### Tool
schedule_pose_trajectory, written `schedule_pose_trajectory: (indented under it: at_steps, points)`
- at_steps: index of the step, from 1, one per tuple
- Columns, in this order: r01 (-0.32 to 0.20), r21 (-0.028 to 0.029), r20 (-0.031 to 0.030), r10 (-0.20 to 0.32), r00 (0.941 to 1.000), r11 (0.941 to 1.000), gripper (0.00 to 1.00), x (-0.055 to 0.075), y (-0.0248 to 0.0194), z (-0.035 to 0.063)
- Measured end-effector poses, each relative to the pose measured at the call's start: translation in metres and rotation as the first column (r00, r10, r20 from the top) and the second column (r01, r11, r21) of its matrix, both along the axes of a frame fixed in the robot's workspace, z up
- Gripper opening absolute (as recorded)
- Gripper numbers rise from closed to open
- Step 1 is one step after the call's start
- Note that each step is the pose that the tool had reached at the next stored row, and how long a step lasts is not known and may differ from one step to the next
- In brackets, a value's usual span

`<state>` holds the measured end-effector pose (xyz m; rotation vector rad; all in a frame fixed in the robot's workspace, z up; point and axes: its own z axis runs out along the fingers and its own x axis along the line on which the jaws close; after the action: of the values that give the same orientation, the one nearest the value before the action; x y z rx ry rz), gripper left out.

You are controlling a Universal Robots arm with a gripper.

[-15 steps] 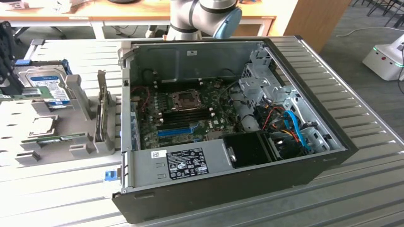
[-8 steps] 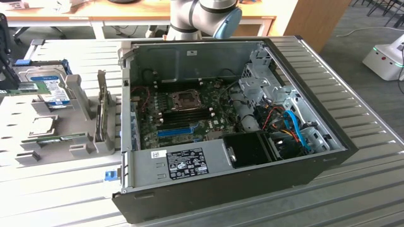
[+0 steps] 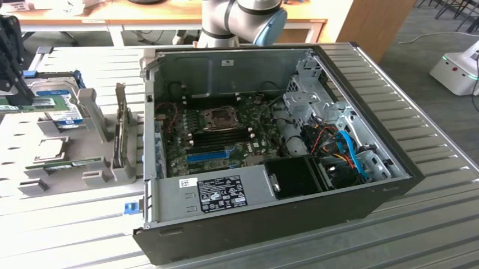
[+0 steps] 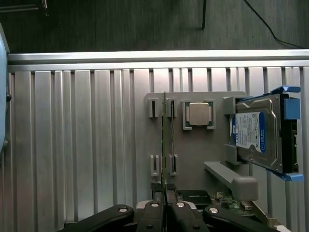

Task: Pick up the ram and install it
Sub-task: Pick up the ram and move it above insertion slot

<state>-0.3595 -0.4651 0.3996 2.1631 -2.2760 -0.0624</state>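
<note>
Jaws nearly closed, pinching the ram (image 4: 164, 145) across its thin faces. The stick is edge-on, upright over the grey parts tray (image 4: 193, 154), between the tray's slotted posts (image 4: 153, 107). Can't tell if its lower edge is clear of them, or how far along the stick the grip sits.

Risks, my read:
- The pinch area is small against a long stick, so a bump or quick move can pivot it in the jaws. A tilted stick won't seat.
- If it isn't clear of the posts, a sideways move drags it on them, which twists the board or pulls it out of the grip.
- CPU (image 4: 199, 114) sits just beside it on the tray, hard drive (image 4: 256, 133) a bit beyond. A low sideways sweep could clip either.
- Far end: the open PC case (image 3: 247, 224) is right next to the tray on the metal table. Memory slots (image 3: 224, 133) lie deep inside with case walls around, so a skewed stick may jam or catch an edge.

Pose: tool points straight down over the tray at the exterior view's left. Arm joint (image 3: 239, 22) stands beyond the case, so I judge the arm is stretched out to that side.
</note>
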Motion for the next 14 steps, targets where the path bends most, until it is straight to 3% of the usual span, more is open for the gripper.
schedule_pose_trajectory:
  at_steps: [14]
  points:
    - [0.000, -0.0001, -0.0001, 0.000, 1.0000, 1.0000, 0.12, 0.022, 0.0000, 0.0001]
